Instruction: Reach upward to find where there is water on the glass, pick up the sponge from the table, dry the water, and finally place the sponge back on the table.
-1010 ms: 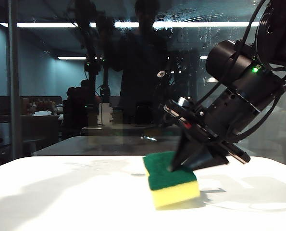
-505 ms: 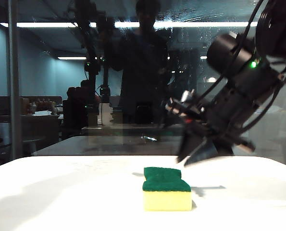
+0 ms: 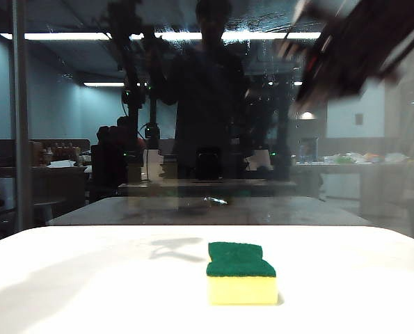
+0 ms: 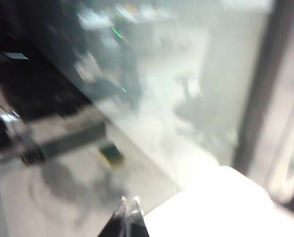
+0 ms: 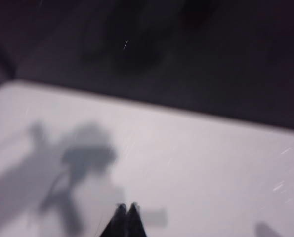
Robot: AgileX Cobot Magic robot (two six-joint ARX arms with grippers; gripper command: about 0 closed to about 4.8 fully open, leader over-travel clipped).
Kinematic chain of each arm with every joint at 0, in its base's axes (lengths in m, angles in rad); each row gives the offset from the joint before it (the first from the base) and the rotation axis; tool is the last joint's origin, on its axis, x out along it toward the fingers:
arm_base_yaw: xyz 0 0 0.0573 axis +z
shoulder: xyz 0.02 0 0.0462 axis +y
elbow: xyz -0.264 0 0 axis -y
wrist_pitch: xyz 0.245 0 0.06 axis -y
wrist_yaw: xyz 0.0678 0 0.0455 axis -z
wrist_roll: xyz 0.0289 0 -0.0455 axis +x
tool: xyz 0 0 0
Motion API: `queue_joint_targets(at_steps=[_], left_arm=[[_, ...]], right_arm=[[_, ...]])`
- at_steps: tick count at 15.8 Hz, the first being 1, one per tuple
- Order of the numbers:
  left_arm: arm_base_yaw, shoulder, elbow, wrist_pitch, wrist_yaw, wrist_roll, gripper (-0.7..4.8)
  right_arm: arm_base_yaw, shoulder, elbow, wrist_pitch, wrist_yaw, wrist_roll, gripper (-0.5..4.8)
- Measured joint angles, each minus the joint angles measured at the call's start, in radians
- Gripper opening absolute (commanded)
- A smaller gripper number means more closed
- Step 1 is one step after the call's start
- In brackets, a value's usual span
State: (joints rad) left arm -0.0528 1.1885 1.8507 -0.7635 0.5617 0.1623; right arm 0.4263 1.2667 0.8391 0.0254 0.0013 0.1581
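Sponge (image 3: pixel 241 273) lies flat on counter (image 3: pixel 88 285). Right gripper (image 5: pixel 126 208) raised near glass (image 3: pixel 67 139), fingers pinched together, empty; left gripper (image 4: pixel 128 202) fingers likewise together. Both should retreat clear.

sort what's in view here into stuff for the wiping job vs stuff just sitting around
For the job:
- sponge, lying flat on the table, nothing holding it
- glass behind the table
- water, pale streaks high on the glass
- right claw, shut, empty, raised over the table
- left claw, shut, empty

Just about:
- metal post at the left
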Motion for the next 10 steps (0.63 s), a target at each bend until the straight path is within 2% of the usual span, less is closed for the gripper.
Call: queue_joint_targets(at_steps=[1, 3, 7, 10], left_arm=[[-0.050, -0.003, -0.001, -0.048, -0.068, 0.049, -0.05], [-0.108, -0.035, -0.031, -0.087, -0.220, 0.092, -0.05], [-0.113, -0.135, -0.138, -0.102, -0.256, 0.092, -0.05], [-0.113, -0.215, -0.249, -0.087, -0.281, 0.091, -0.05]], right_arm=[[-0.039, -0.071, 0.000, 0.000, 0.011, -0.002, -0.09], [-0.115, -0.166, 0.000, -0.001, 0.022, -0.002, -0.09], [-0.237, -0.264, -0.005, -0.084, -0.012, -0.003, -0.09], [-0.269, -0.294, -0.010, -0.146, -0.035, -0.008, -0.09]])
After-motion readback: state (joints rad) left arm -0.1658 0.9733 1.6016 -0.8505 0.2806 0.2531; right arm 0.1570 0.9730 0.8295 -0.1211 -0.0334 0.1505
